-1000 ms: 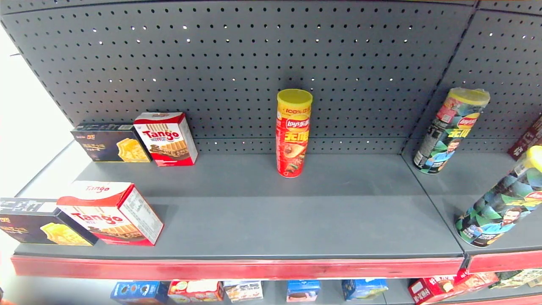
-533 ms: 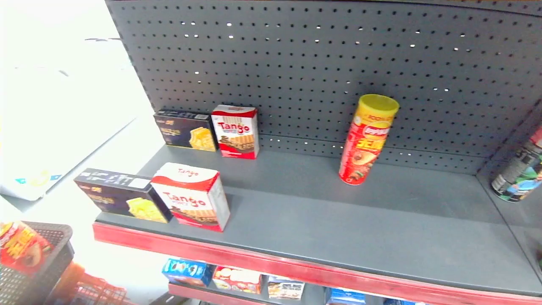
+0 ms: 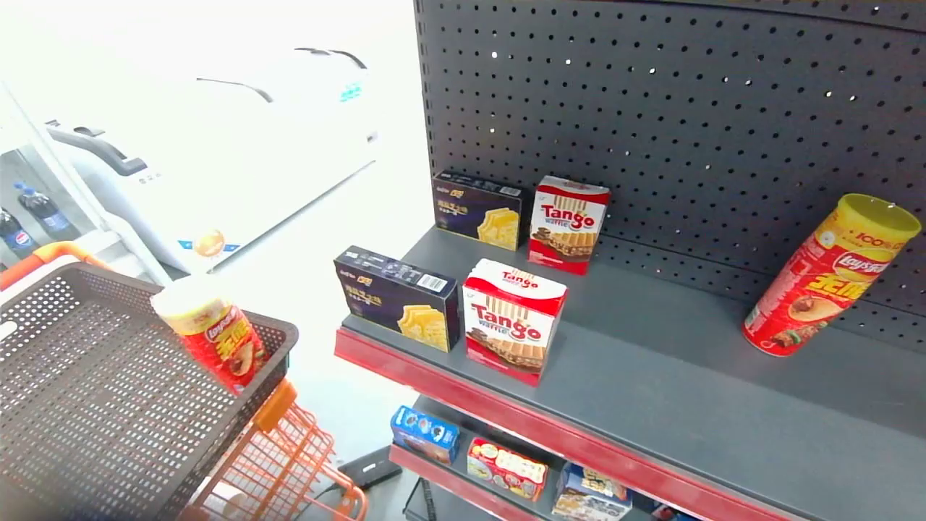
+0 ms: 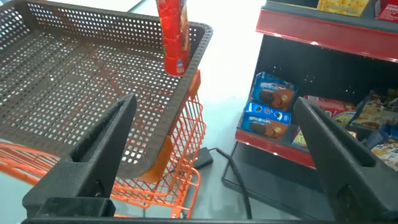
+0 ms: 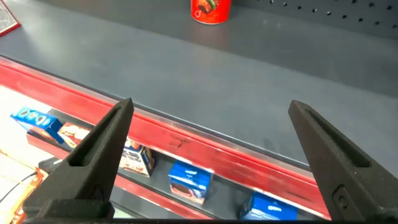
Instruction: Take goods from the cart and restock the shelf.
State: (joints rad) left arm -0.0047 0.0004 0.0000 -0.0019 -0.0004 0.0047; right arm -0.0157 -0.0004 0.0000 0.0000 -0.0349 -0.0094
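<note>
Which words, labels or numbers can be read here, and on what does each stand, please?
Red-and-white boxes: bold brand lettering, front and top; left unquoted.
Dark boxes: small print and a barcode label, too small.
Red can on the shelf: brand logo and characters; left unquoted.
Can in the basket: blurred.
Lower-shelf packs: too small.

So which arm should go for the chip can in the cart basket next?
Left, probably. The left gripper is open and faces the basket, with the chip can standing ahead of it. The right gripper, also open, faces the shelf instead.
</note>
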